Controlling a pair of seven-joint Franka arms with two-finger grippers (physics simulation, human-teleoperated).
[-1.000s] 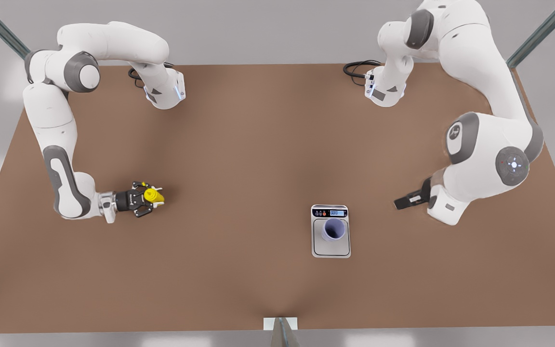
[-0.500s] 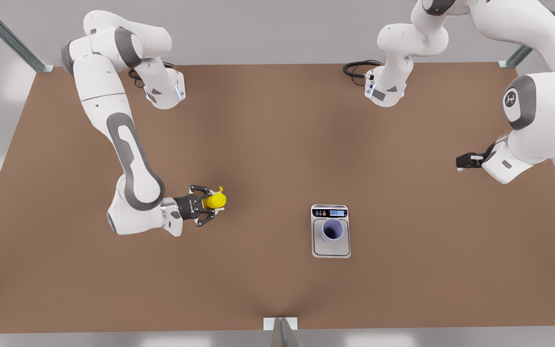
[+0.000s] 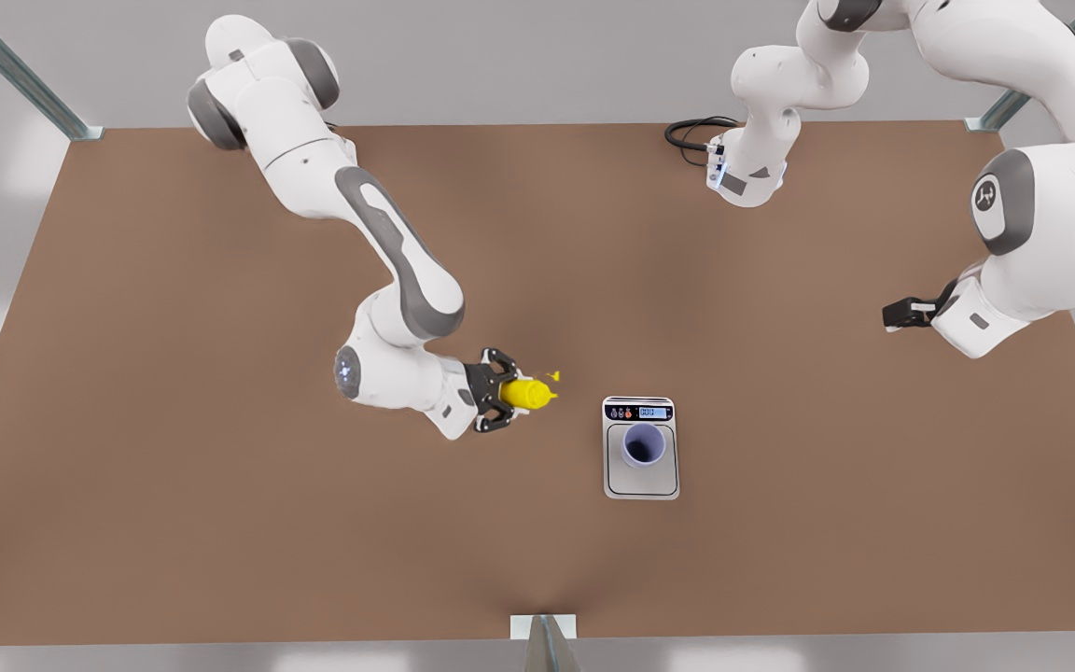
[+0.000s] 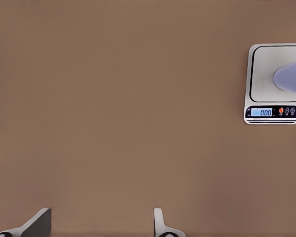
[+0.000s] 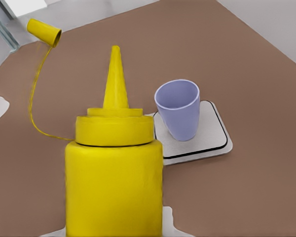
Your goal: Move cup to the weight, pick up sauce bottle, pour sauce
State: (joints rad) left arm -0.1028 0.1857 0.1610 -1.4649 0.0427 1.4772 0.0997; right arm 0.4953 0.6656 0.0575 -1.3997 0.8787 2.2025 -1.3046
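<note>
The sauce bottle (image 3: 525, 394) is gripped by the right gripper (image 3: 503, 403), just left of the weight (image 3: 640, 481). The cup (image 3: 643, 445) is seated upright on the weight. The left gripper (image 3: 901, 312) is parked far right, fingers (image 4: 37, 223) apart.

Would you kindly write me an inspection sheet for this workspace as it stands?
Surface: brown table.
Job's things: cup upright on the weight; sauce bottle held on the front view's left of the weight, cap off on its tether.
Clutter: nothing seen.
Grippers: right pincer shut on the sauce bottle; left pincer open, waiting at the front view's right.
Cables: black cable loop at an arm base.
Surroundings: metal frame posts at the corners.
</note>
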